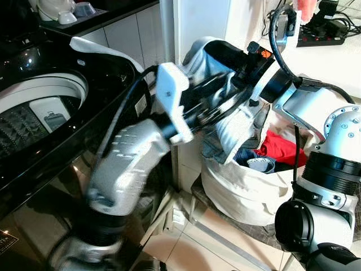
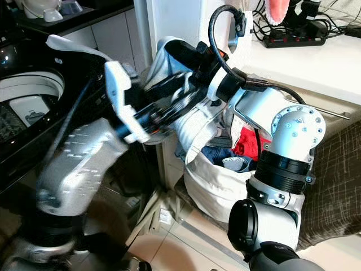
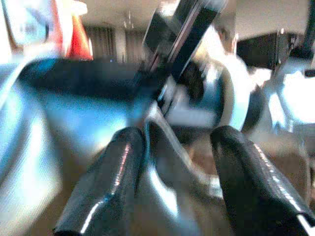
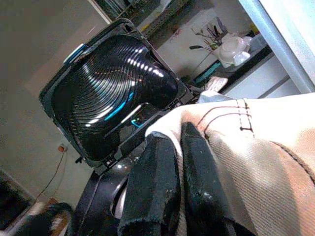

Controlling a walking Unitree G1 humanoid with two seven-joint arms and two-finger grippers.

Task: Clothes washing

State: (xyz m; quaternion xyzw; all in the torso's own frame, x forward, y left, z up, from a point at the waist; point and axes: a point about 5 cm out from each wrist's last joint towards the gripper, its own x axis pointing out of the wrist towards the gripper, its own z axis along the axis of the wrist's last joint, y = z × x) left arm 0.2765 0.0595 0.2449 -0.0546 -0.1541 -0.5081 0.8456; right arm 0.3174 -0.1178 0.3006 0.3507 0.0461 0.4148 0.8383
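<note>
Inspector A: Right gripper (image 4: 170, 177)?
Inspector B: Fingers pressed together on the pale garment (image 1: 237, 121), held above the laundry bag (image 1: 242, 189) beside the washing machine (image 1: 51, 107).
Inspector A: Left gripper (image 3: 172, 172)?
Inspector B: Fingers spread, blurred, at the garment.

Washing machine (image 1: 51, 113) at left; laundry bag (image 1: 242, 192) right of it; clothes (image 1: 279, 148) inside bag.
</note>
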